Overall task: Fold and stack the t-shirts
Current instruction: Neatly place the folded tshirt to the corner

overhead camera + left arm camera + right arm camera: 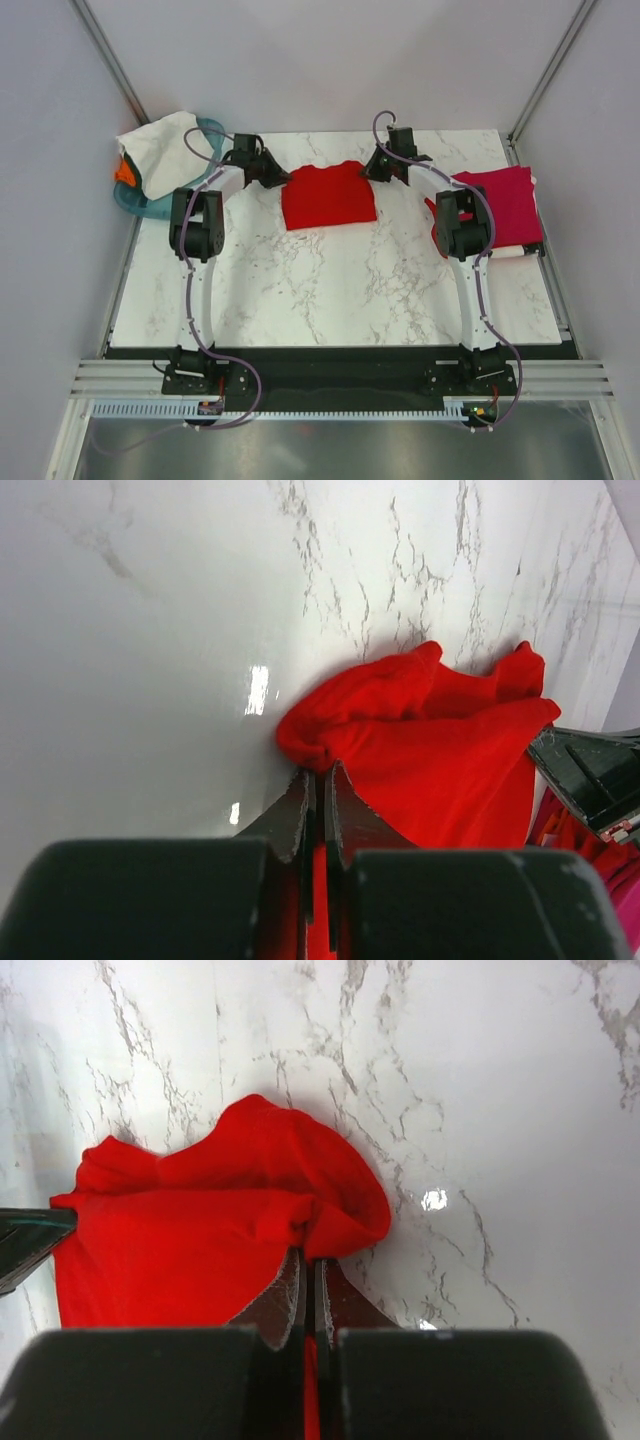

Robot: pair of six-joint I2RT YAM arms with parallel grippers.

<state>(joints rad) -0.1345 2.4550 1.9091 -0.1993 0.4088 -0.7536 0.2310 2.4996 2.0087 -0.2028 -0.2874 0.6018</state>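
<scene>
The bright red t-shirt (328, 196) lies bunched and partly folded at the back middle of the marble table. My left gripper (276, 178) is shut on its left edge, with red cloth pinched between the jaws in the left wrist view (318, 772). My right gripper (379, 172) is shut on its right edge, as the right wrist view (308, 1258) shows. The crimson-pink t-shirt (505, 205) lies folded at the right edge of the table on something white. The white t-shirt (165, 152) hangs over the teal basket (140, 205) at the back left.
The teal basket sits on the table's back left corner with an orange item (124, 171) in it. The enclosure's walls and metal posts stand close behind the table. Bare marble (330, 290) stretches between the red shirt and the arm bases.
</scene>
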